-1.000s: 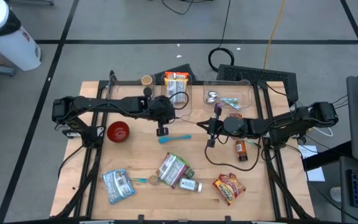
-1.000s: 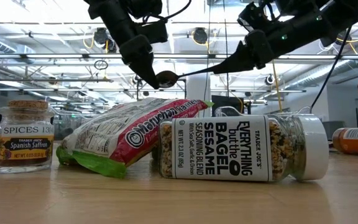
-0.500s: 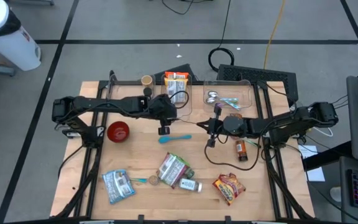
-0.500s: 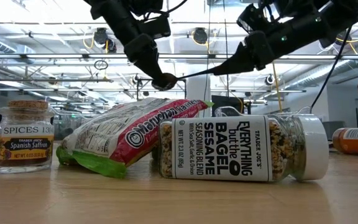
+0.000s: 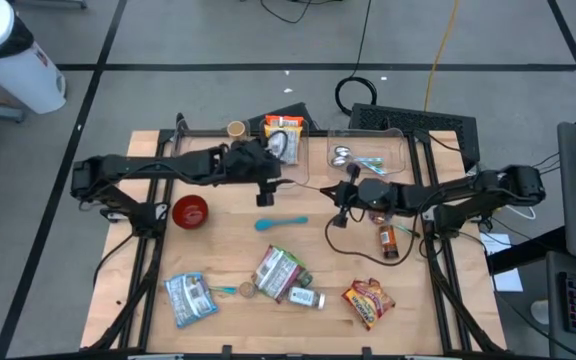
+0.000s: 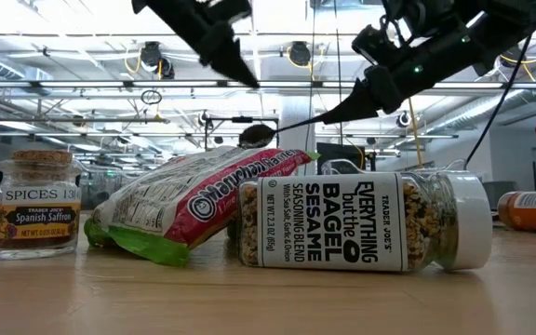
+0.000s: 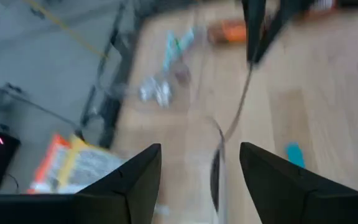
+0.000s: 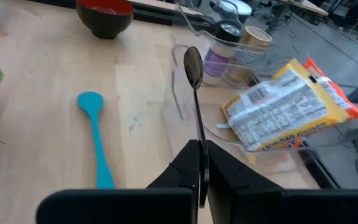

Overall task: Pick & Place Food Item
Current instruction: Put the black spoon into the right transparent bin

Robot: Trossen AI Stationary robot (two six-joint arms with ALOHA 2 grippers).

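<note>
Right gripper pinching dark metal spoon, mid-table; left gripper fingers spread, empty, beside spoon bowl; turquoise plastic spoon lying near.

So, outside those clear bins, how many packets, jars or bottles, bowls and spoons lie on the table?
Packets: 4
Jars or bottles: 3
Bowls: 1
Spoons: 3, not counting the black spoon held in the right tool
Total: 11

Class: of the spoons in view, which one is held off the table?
The dark metal spoon, clamped in the right gripper; the blue spoons lie flat on the wood.
</note>
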